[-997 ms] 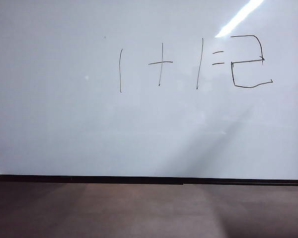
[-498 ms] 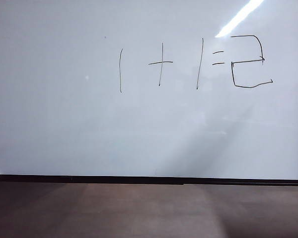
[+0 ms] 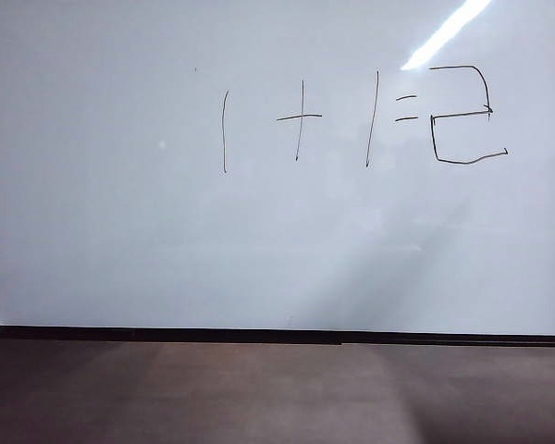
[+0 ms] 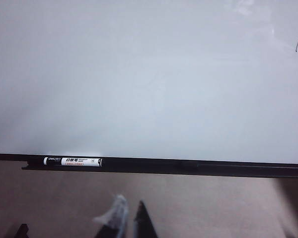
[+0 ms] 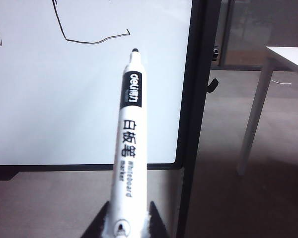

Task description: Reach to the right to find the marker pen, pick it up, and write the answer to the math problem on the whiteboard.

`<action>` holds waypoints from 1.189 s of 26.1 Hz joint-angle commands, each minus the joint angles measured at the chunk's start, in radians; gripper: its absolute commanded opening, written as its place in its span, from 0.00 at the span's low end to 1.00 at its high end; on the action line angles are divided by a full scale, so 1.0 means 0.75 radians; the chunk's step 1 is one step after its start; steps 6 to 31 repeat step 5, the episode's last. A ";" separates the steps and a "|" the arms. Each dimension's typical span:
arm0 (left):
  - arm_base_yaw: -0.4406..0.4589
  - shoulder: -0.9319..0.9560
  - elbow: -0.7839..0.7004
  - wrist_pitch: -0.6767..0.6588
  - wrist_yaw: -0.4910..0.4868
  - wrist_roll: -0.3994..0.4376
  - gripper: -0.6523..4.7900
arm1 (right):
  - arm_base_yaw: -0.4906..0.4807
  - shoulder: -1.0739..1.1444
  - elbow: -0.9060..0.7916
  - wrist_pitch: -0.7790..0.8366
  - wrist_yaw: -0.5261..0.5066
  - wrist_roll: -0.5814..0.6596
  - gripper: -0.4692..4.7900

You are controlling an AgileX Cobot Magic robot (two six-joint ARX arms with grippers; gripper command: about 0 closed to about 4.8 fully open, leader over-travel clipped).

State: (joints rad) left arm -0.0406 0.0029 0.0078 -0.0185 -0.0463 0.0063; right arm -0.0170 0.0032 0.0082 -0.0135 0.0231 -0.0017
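Glossy whiteboard point(image 3: 120, 231) bearing finished answer point(image 3: 464, 116); right gripper point(image 5: 126, 225) clamps marker pen point(image 5: 128, 144), holding still, tip off board; left gripper point(image 4: 130, 220), fingers nearly together, empty.

The whiteboard point(image 3: 120, 231) is smooth and glossy, mirroring a ceiling light, with a thin black matt frame point(image 3: 259, 334); the marker pen point(image 5: 129, 144) has a smooth, slightly shiny white plastic barrel, and the brown floor point(image 3: 259, 398) below looks dull and matt.
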 commanded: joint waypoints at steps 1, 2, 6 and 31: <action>-0.002 0.002 0.001 0.017 -0.002 -0.004 0.17 | 0.001 -0.001 -0.006 0.023 0.001 -0.004 0.08; -0.002 0.002 0.001 0.016 -0.002 -0.004 0.17 | 0.001 -0.001 -0.006 0.023 0.001 -0.004 0.08; -0.002 0.002 0.001 0.017 -0.002 -0.004 0.17 | 0.001 -0.001 -0.006 0.023 0.001 -0.004 0.08; -0.002 0.002 0.001 0.017 -0.002 -0.004 0.17 | 0.001 -0.001 -0.006 0.023 0.001 -0.004 0.08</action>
